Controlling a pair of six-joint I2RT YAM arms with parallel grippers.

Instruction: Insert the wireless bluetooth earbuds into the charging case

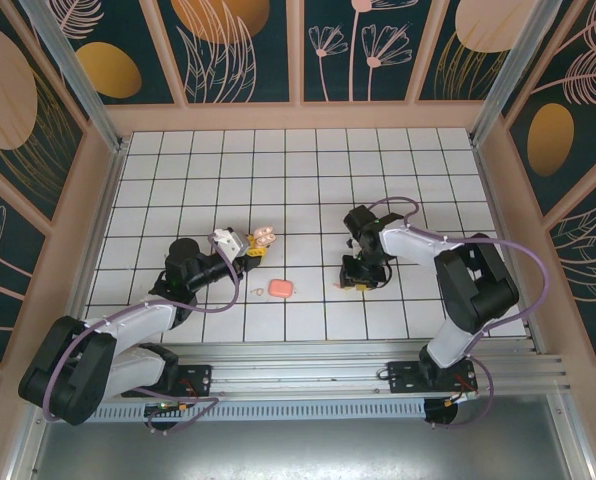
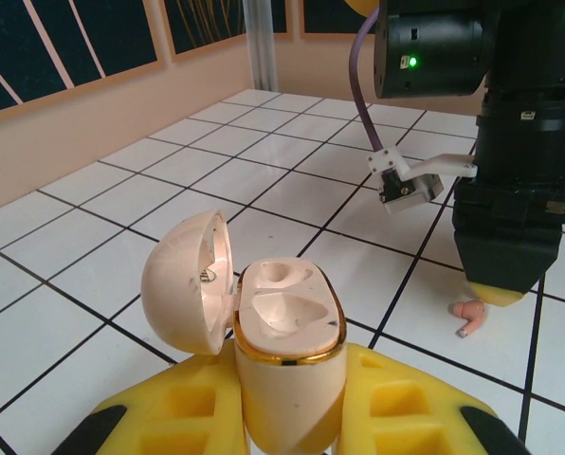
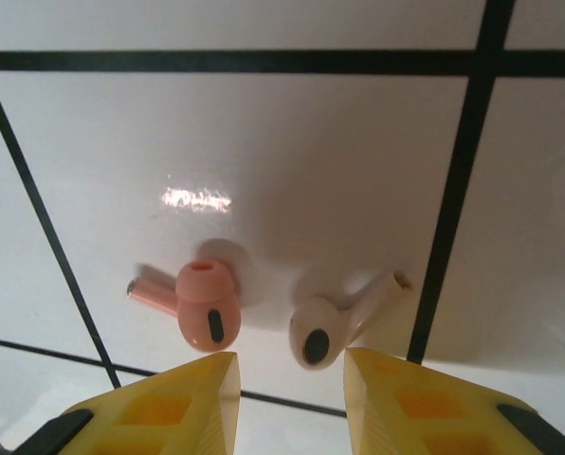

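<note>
Yellow-fingered, the left gripper (image 2: 292,417) is clamping the open-lidded charging case (image 2: 284,327) upright, while the right gripper (image 3: 290,389) is hovering partly open, holding nothing, over two earbuds (image 3: 209,308) lying on the gridded table (image 3: 358,142).

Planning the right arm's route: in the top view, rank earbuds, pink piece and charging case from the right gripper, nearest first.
1. earbuds, just left of the right gripper.
2. pink piece, farther left.
3. charging case, farthest, held by left gripper.
</note>
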